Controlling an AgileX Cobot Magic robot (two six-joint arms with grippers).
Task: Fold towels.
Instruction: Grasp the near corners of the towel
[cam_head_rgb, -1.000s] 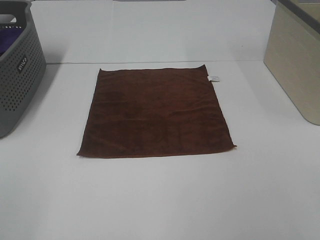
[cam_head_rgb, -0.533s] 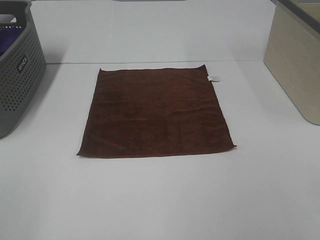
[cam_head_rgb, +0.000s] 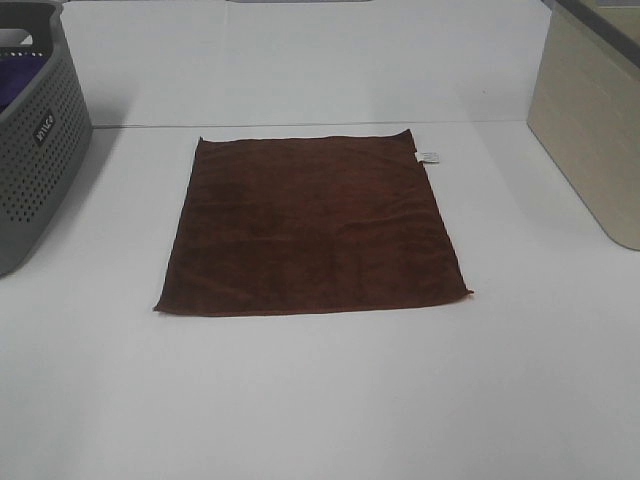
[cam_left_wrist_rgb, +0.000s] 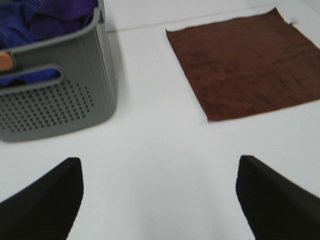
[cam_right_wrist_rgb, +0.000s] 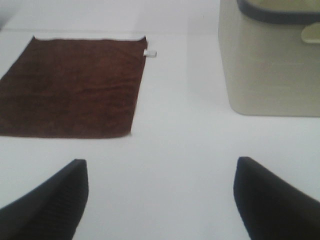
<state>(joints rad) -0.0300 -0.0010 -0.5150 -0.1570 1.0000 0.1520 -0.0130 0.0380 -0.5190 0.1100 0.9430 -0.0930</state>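
Towel (cam_head_rgb: 312, 225): dark reddish-brown, square, spread flat in a single layer on the white table (cam_head_rgb: 320, 400), about mid-table. All four corners are out and no fold is in it. Light wrinkles run across the surface. The near edge is slightly uneven, with both near corners drawn to small points.

Tag (cam_head_rgb: 428, 156): small and white, sticking out of the towel's right edge close to its far right corner and lying on the table.

Your left gripper (cam_left_wrist_rgb: 159, 162): jaws spread wide, nothing between them, only bare table beneath. It sits short of the towel's near left corner, with no contact.

Your right gripper (cam_right_wrist_rgb: 161, 161): jaws likewise wide apart and empty, over bare table off the towel's near right corner, with no contact.

Surroundings: a grey perforated basket (cam_head_rgb: 30, 150) stands at the table's left side, clear of the towel, with purple cloth (cam_left_wrist_rgb: 45, 20) heaped inside. A beige bin (cam_head_rgb: 590, 130) with a dark rim stands at the right side, also clear of the towel.
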